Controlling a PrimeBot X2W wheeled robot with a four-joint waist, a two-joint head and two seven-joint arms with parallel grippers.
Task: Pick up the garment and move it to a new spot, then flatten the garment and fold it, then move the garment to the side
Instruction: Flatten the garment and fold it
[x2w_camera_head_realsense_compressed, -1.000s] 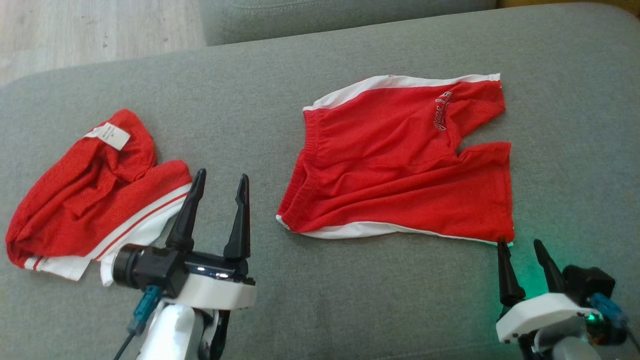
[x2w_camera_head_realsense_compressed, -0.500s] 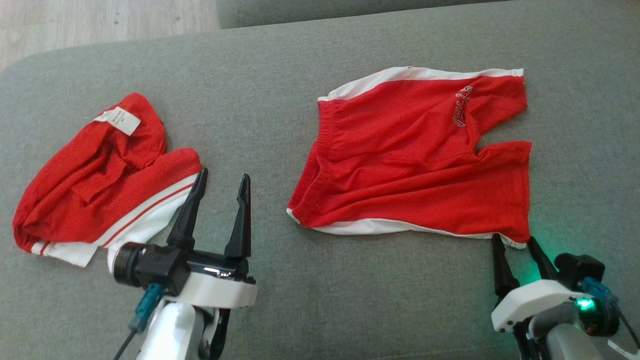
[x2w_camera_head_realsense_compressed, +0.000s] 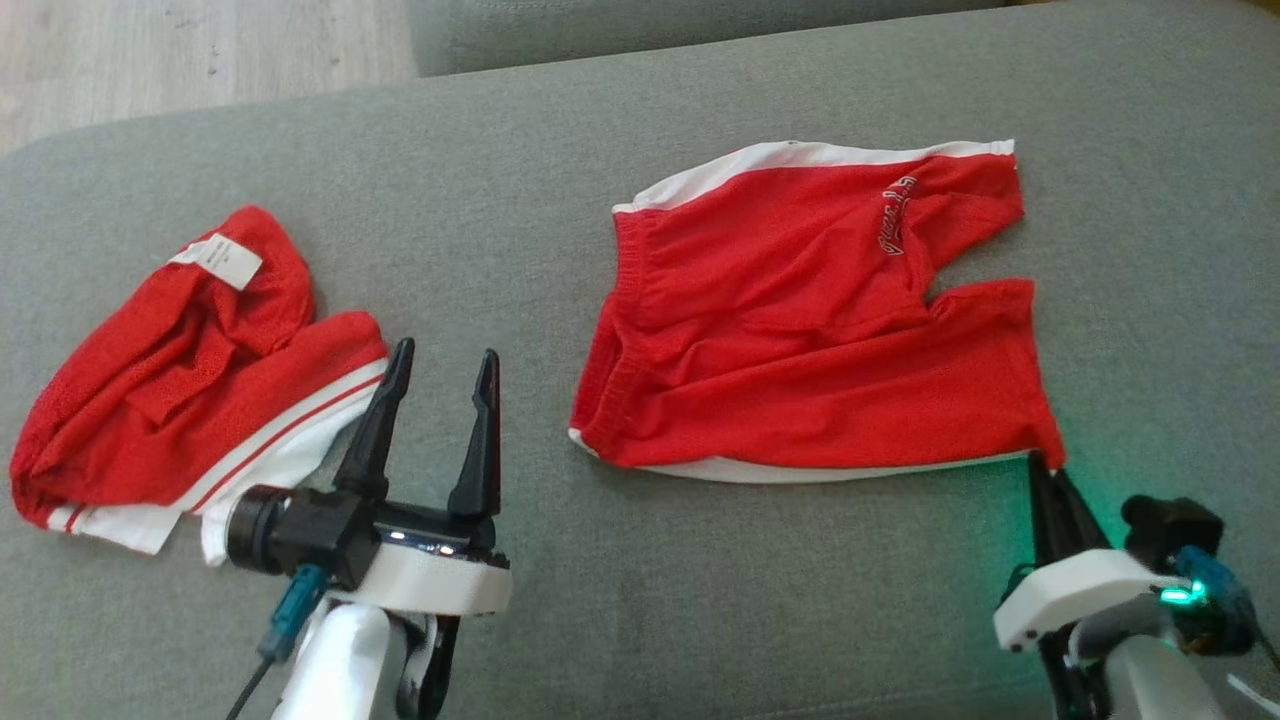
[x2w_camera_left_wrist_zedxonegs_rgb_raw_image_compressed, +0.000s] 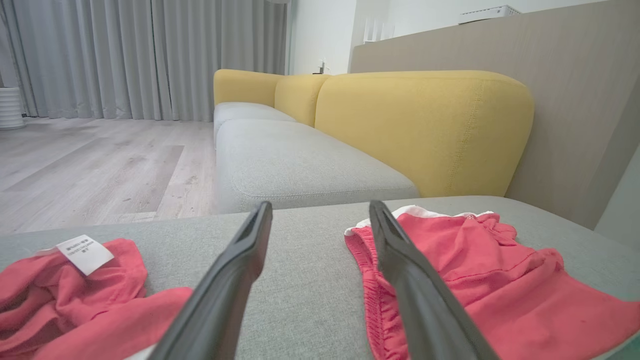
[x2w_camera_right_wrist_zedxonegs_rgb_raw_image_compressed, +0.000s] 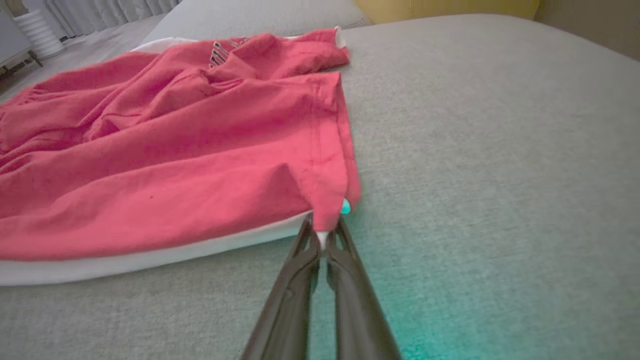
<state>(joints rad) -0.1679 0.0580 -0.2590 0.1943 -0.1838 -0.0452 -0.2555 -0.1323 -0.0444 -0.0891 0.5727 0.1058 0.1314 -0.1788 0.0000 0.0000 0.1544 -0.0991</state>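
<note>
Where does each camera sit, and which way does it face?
Head view: on the head, facing down at the grey cushion; open left gripper, right gripper pinching the red shorts.
Left wrist view: low over the cushion, facing a yellow backrest; own spread fingers.
Right wrist view: low, facing the shorts' corner; own shut fingers.
Shared: all three show the shorts.

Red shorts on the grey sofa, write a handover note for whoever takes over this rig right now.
Right gripper: shut on the red shorts' near right hem corner.
Left gripper: open, holding nothing, between the shorts and a crumpled red garment.
Done: shorts lie spread on the sofa seat, wrinkled, corner gripped.
To do: flatten, fold, move aside.
</note>
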